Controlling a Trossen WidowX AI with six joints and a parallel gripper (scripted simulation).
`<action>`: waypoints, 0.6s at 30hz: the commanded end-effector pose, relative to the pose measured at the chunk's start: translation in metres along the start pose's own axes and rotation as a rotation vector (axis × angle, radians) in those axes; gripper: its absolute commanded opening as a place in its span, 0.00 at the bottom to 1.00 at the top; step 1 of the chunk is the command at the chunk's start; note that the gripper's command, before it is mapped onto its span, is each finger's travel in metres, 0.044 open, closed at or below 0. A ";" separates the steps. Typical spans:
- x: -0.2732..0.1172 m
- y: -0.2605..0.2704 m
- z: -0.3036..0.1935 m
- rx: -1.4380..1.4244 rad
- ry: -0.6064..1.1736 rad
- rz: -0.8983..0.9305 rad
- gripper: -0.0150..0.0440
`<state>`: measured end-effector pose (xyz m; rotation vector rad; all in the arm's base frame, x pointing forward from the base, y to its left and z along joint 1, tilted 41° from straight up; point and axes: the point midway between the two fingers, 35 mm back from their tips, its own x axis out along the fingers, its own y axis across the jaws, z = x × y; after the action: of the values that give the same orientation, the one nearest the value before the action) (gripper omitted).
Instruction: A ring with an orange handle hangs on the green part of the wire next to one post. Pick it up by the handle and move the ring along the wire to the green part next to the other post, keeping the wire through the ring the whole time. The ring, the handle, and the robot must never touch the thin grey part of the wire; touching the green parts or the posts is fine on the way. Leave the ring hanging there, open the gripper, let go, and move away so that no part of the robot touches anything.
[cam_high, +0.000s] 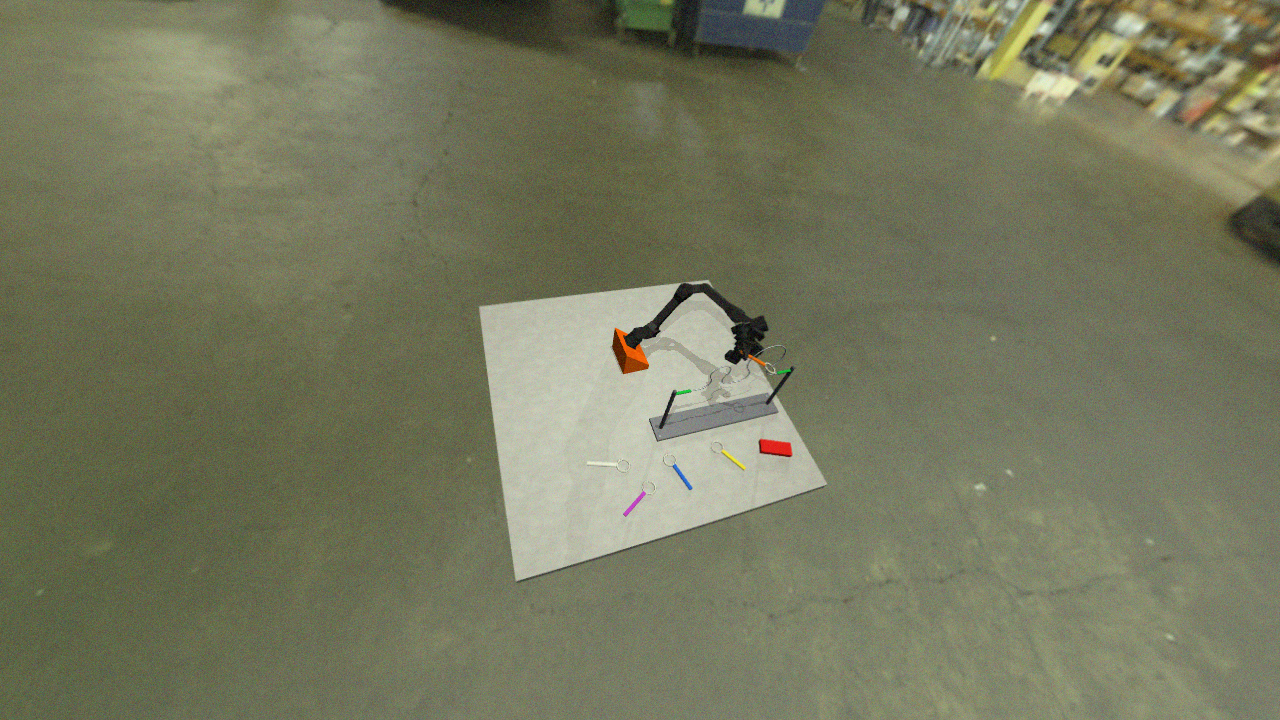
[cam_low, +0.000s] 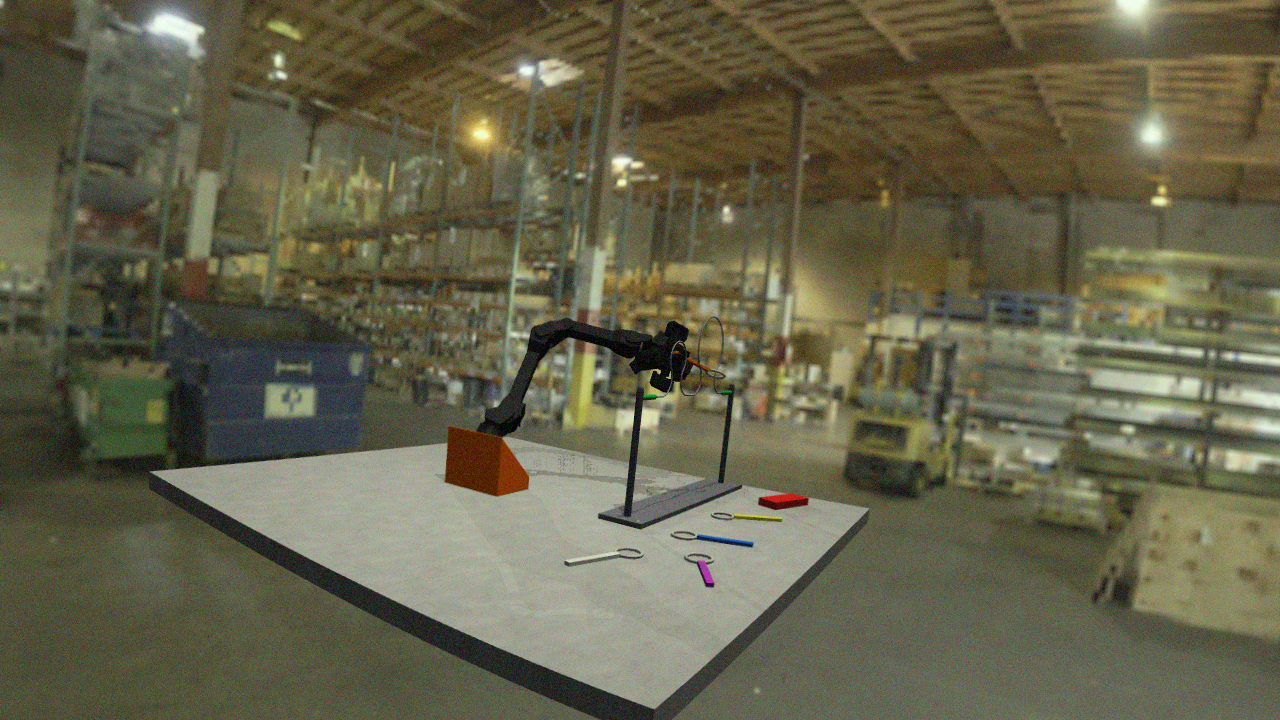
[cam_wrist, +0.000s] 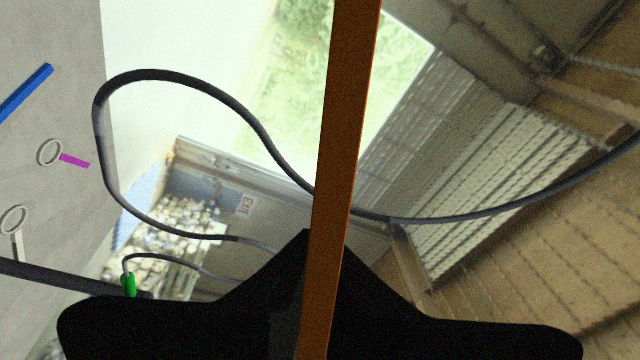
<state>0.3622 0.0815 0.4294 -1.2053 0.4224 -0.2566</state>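
Observation:
My gripper (cam_high: 742, 356) (cam_wrist: 315, 239) is shut on the orange handle (cam_high: 757, 360) (cam_low: 701, 365) (cam_wrist: 337, 150), which slants from the fingers to its ring. The ring (cam_high: 770, 368) (cam_low: 716, 374) is near the inner end of the green part (cam_high: 785, 370) (cam_low: 725, 392) beside the right, far post (cam_high: 780, 385) (cam_low: 725, 438). It appears to be around the wire (cam_wrist: 150, 74); whether it touches is too small to tell. The ring is outside the wrist view. The other green part (cam_high: 682, 391) (cam_low: 649, 397) (cam_wrist: 128, 284) is by the left, near post (cam_high: 667, 410) (cam_low: 634, 456).
Grey wire loops rise close to my gripper. The posts stand on a grey base (cam_high: 716, 418) (cam_low: 680, 500). Beyond it lie a red block (cam_high: 775, 447) (cam_low: 783, 501) and yellow (cam_high: 733, 460), blue (cam_high: 682, 477), white (cam_high: 603, 463) and magenta (cam_high: 634, 504) handles with rings.

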 end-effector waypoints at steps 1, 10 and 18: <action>0.002 -0.013 -0.001 -0.057 -0.014 -0.035 0.00; 0.008 -0.039 0.004 -0.181 -0.074 -0.093 0.00; 0.006 -0.049 0.007 -0.205 -0.073 -0.104 0.00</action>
<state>0.3711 0.0673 0.4725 -1.4228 0.3323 -0.2664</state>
